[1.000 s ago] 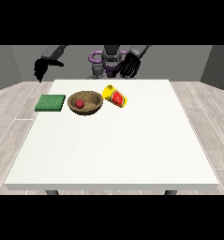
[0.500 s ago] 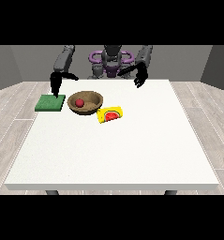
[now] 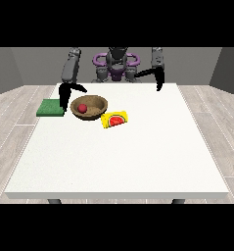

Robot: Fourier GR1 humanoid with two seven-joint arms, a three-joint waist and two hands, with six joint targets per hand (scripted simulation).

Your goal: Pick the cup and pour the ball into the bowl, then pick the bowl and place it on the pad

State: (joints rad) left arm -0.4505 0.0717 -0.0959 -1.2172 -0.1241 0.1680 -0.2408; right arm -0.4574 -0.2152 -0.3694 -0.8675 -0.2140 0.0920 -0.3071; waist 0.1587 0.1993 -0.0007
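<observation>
A large white table (image 3: pixel 118 157) fills most of the view, with its far edge near the robot and its near edge towards the camera. It stands on a pale wood-plank floor (image 3: pixel 13 105) with grey walls behind.

The robot (image 3: pixel 116 63) sits small at the far edge, with a dark body, a purple ring at its chest and two grey arms reaching down over the table.

A brown wooden bowl (image 3: pixel 95 104) rests upright on the far left part of the table. A small red ball (image 3: pixel 82 107) lies inside it, towards its left side.

A green square pad (image 3: pixel 51 108) lies flat at the table's left edge, just to the left of the bowl and apart from it.

A yellow cup (image 3: pixel 115 119) with a watermelon-slice picture lies on its side just in front and to the right of the bowl, close to its rim. No hand touches it.

The hand at the view's left (image 3: pixel 65 94) hangs between the pad and the bowl, pointing down, with a thumb or finger sticking out towards the bowl's rim. Whether its fingers are spread or curled cannot be told, nor whether it touches the bowl.

The hand at the view's right (image 3: pixel 159 82) hangs over the table's far edge, well apart from everything, pointing down. Its fingers cannot be made out either.
</observation>
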